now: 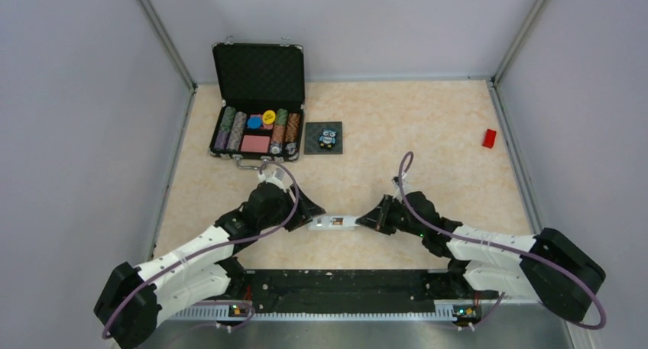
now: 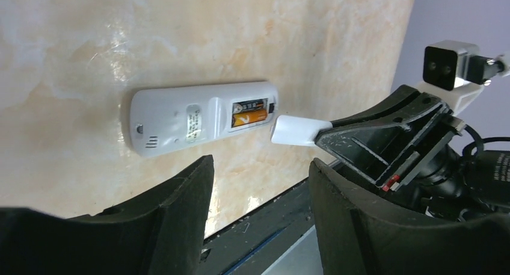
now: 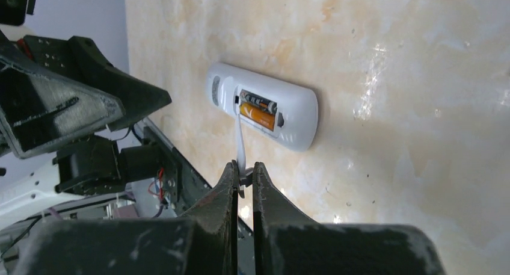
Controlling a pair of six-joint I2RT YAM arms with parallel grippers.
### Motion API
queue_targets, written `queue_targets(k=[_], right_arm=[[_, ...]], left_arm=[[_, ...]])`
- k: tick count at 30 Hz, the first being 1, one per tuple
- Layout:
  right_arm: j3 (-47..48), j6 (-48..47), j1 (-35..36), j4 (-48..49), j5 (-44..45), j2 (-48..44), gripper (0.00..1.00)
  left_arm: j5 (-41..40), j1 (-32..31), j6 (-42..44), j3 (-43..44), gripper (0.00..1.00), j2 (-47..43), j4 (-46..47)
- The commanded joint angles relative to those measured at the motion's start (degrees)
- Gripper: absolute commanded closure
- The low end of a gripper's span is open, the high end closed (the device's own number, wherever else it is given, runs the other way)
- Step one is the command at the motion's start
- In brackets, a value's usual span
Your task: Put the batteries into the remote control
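On the marbled table (image 1: 428, 135), seen from above, an open poker-chip case (image 1: 258, 105) stands at about 11 o'clock from the remote control (image 1: 334, 223). A dark tile with an owl picture (image 1: 324, 137) lies just beside the case, at 12 o'clock from the remote.

The left gripper (image 1: 307, 211) sits at the remote's 9 o'clock end. Its jaws are spread apart and hold nothing. In the left wrist view the remote lies face down beyond the fingertips (image 2: 191, 185), toward 11 o'clock, apart from both of them.

The remote's battery compartment is uncovered, and both batteries lie inside it side by side: the dark one (image 3: 260, 100) and the orange-copper one (image 3: 257, 117).

The right gripper (image 3: 243, 169) stands at the remote's 3 o'clock end in the top view. Its jaws are clenched on a thin white battery cover (image 3: 240, 139). In the right wrist view the cover runs from the fingers toward 12 o'clock and reaches the edge of the compartment. The remote itself lies flat on the table past the fingertips, outside the jaws.

A small red block (image 1: 489, 138) lies well apart, at 2 o'clock near the right wall.
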Motion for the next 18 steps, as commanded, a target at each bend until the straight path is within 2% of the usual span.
queue_targets(k=[1, 12, 18], right_arm=[[4.44, 0.08, 2.42, 8.83, 5.63, 5.49, 1.00], [8.00, 0.52, 4.74, 14.01, 4.06, 15.70, 1.00], [9.10, 0.38, 5.38, 12.49, 3.89, 17.77, 1.00]], left_arm=[[-0.05, 0.35, -0.58, -0.17, 0.35, 1.31, -0.87], [-0.09, 0.79, -0.33, -0.62, 0.34, 3.74, -1.47], [0.16, 0.95, -0.55, -0.73, 0.34, 4.79, -0.16]])
